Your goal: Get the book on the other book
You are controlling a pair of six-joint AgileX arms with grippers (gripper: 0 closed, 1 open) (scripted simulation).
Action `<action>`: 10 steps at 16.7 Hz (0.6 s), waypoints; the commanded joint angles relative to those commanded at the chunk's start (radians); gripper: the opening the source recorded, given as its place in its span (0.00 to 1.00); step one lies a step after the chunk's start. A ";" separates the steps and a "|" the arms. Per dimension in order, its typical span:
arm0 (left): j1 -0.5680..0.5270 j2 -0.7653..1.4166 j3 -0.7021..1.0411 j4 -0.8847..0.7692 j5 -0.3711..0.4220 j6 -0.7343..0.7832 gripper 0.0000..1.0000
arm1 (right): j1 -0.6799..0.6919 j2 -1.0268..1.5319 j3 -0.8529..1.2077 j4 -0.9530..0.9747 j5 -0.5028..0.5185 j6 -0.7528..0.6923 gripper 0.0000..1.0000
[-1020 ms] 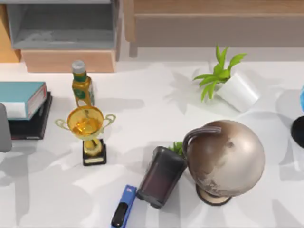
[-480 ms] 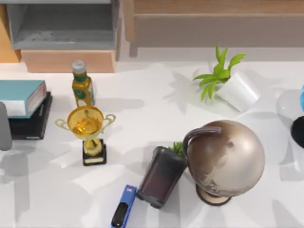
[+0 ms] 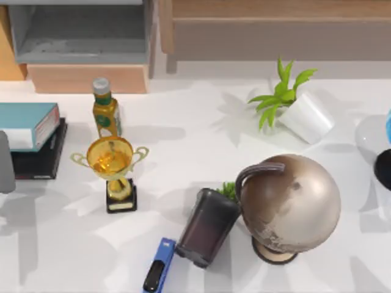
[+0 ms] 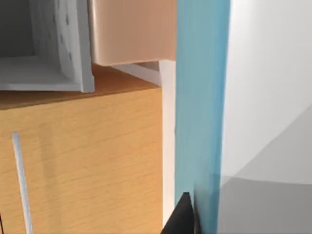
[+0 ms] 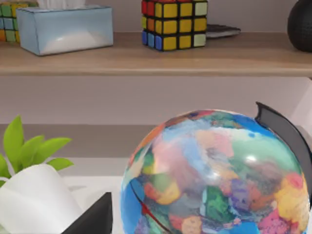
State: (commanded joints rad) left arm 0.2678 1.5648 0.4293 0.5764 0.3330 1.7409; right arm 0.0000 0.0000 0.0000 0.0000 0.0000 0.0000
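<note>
book: teal book (image 3: 24, 125) at the frame's left edge, over the black book (image 3: 36, 157), whether the stacking is done, cannot tell
left claw: right at the teal cover; open or closed, cannot tell
right claw: cannot tell

white table (image 3: 195, 122), wooden shelf (image 5: 156, 56), grey cubby (image 3: 79, 33)

even, bright light falls on the white table (image 3: 195, 128), where soft grey overlapping shadows spread in several directions. the bronze globe (image 3: 292, 201) carries a pale sheen; the left wrist view is softly blurred up close.
</note>
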 joint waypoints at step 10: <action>0.000 0.000 0.000 0.000 0.000 0.000 1.00 | 0.000 0.000 0.000 0.000 0.000 0.000 1.00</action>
State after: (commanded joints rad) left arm 0.2678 1.5648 0.4293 0.5764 0.3330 1.7409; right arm 0.0000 0.0000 0.0000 0.0000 0.0000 0.0000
